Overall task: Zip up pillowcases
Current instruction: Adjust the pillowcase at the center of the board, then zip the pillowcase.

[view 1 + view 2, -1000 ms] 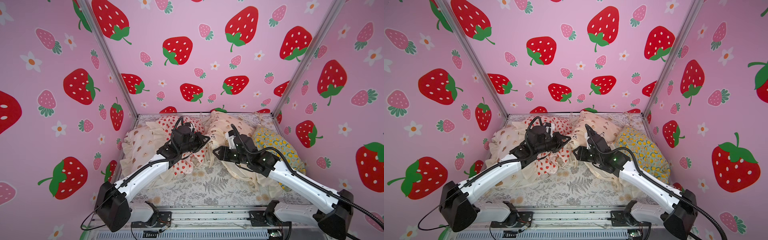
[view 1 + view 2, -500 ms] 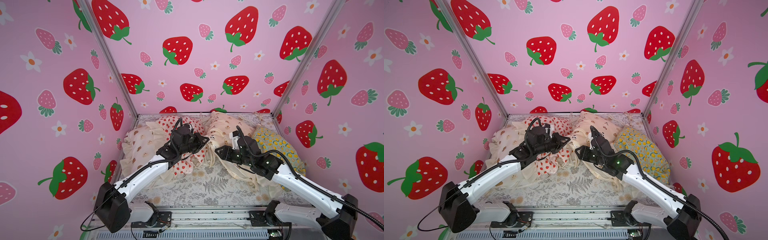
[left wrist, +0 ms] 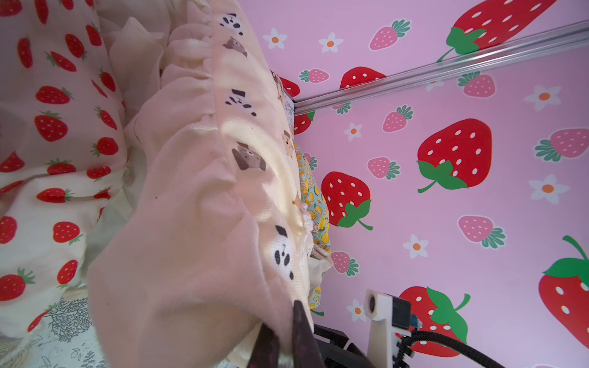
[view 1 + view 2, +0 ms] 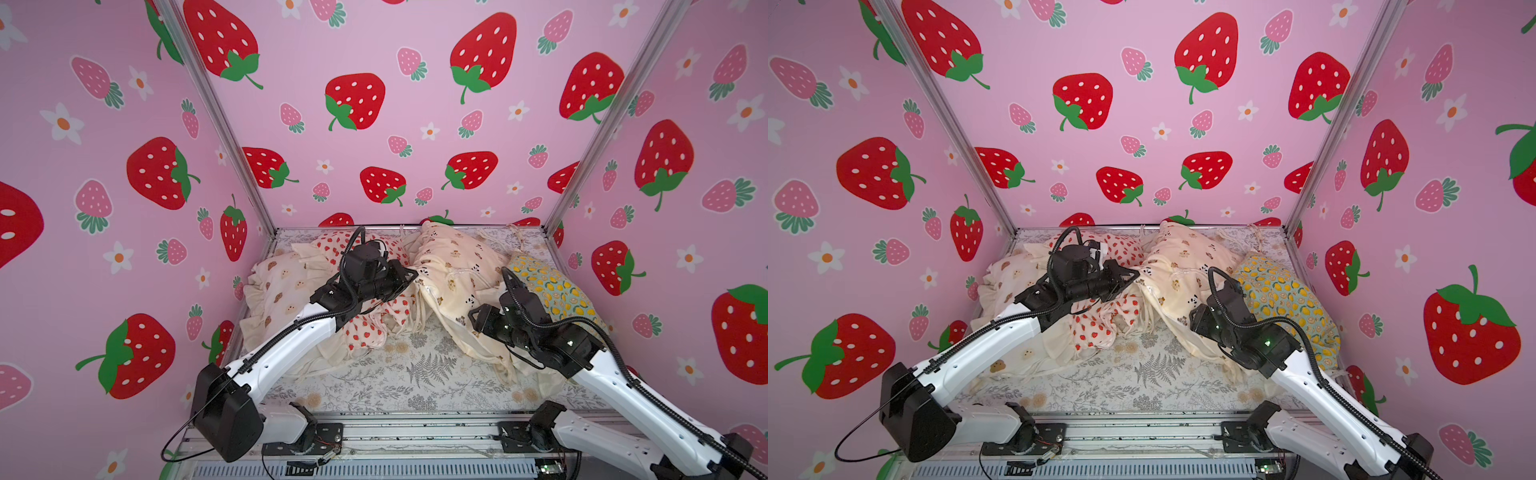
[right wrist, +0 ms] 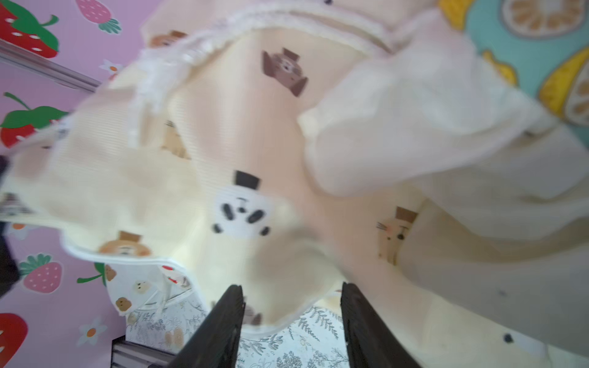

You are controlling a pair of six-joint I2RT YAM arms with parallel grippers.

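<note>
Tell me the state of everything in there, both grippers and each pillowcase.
panda pillowcase: bunched up, one ruffled edge pinched, zip not visible.
left gripper: shut on the panda pillowcase's ruffle.
right gripper: open, jaws apart by the same pillowcase's hem.
strawberry pillowcase: crumpled, not gripped.
bear-face pillowcase: rumpled, not gripped.
lemon pillowcase: lying loose, not gripped.
fern-print sheet: spread flat.

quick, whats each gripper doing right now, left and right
Left gripper: closed, pinching the ruffle of the cream panda pillowcase.
Right gripper: open, holding nothing.
</note>
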